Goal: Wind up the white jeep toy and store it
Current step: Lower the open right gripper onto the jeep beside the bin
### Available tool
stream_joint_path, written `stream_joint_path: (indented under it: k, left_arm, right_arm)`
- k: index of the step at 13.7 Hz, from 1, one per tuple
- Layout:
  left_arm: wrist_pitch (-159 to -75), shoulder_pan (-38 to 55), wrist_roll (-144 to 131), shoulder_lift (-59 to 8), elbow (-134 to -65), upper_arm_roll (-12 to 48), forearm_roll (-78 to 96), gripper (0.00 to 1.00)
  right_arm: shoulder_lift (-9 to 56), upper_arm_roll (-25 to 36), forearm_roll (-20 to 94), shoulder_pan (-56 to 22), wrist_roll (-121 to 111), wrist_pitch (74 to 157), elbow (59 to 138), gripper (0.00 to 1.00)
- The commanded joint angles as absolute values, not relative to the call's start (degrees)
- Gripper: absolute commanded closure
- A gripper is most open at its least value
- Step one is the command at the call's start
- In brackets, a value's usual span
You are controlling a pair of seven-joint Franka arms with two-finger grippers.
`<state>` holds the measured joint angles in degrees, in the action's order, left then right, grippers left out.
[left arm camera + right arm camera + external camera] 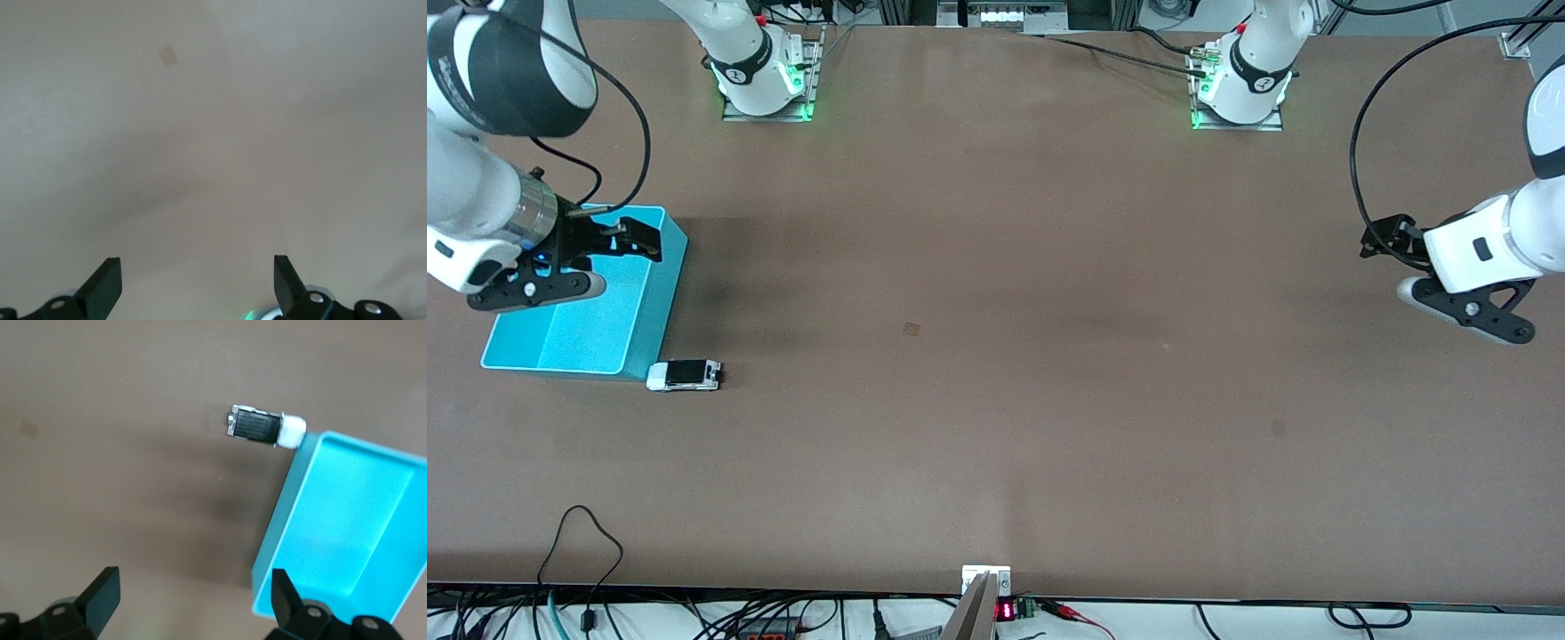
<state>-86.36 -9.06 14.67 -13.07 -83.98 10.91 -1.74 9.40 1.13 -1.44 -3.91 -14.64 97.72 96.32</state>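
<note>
Two grippers spread wide and empty, right gripper (627,242) hanging over the turquoise bin (654,311), white jeep toy (685,375) on the table (996,356) just beside the bin's corner, left gripper (1385,242) waiting well apart.

the brown surface (996,400) carries a turquoise bin (587,342) at the right arm's end. the white jeep toy (685,375) lies just beside the bin's corner nearest the front camera.
</note>
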Motion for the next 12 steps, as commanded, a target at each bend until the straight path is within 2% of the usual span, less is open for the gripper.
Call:
stream_joint_path:
  k: [1,3,4,8,12]
  left_arm:
    - [-97.34,-4.59,8.79,-3.19,-97.35,3.28,1.93,0.00]
    - [-103.86,-0.55,8.44,0.69,-102.98,-0.86,1.85,0.00]
    - [-104.15,0.95,8.52,1.40,-103.62,-2.01,1.76,0.00]
    - [-99.24,2.02,7.73,0.97,-102.14,-3.08,1.06,0.00]
    - [-99.32,2.37,7.73,0.88,-101.34,-1.76,-0.26,0.00]
  right_arm:
    - [13.78,0.88,-1.76,-0.80,-31.40,102.11,95.45,0.00]
    - [17.73,0.88,-1.76,0.61,-45.03,107.38,95.45,0.00]
    - [19.93,0.88,-1.76,0.96,-50.66,109.75,95.45,0.00]
    - [27.76,0.88,-1.67,1.67,-72.02,120.03,95.62,0.00]
    - [34.53,0.70,-1.14,3.08,-80.93,130.50,96.06,0.00]
